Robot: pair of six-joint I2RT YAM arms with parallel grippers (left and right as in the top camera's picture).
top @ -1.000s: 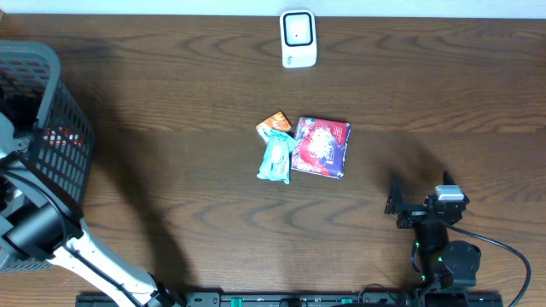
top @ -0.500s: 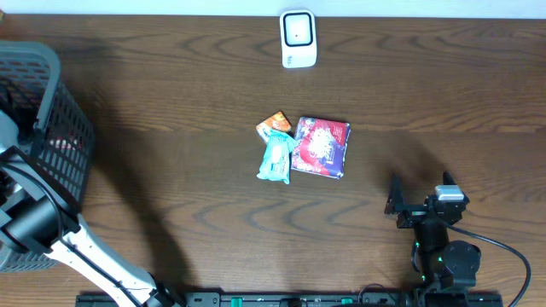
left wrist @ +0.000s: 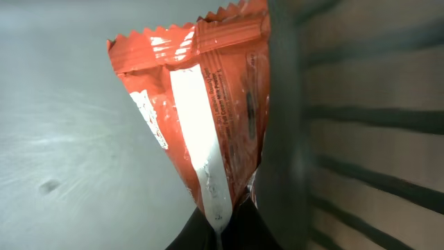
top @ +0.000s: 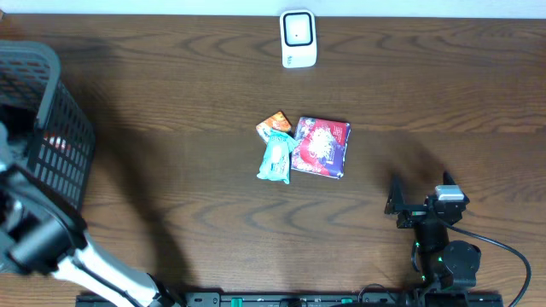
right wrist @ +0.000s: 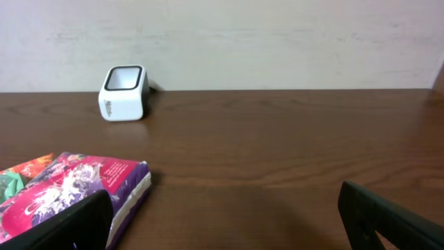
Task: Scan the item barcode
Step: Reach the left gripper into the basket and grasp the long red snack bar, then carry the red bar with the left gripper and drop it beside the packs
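With its jaws pressed together on the bottom tip of an orange snack packet (left wrist: 208,104), the left gripper (left wrist: 220,237) has the item pinched, so the pick looks done. The packet stands up from the fingers, zigzag crimp at top, white back seam toward the wrist cam. It's inside the grey basket (left wrist: 361,125), just beside the slatted wall. Small print runs by the seam, but no barcode can be made out.

Left to do, by the look of it: lift the packet out, carry it over the table (top: 171,85) to the white scanner (top: 298,38) at the far edge, well apart from the basket, and turn the code to its window. Nothing scanned yet.

L arm (top: 38,243): rises from the near-left corner, elbow bent, wrist reaching into the basket; overhead doesn't show the gripper itself.

Right gripper (right wrist: 225,219): fingers spread wide, holding nothing, low over the near-right of the table, facing the scanner.

Mid-table, touching: teal packet (top: 275,158), purple pack (top: 320,147), small orange pack (top: 275,125).
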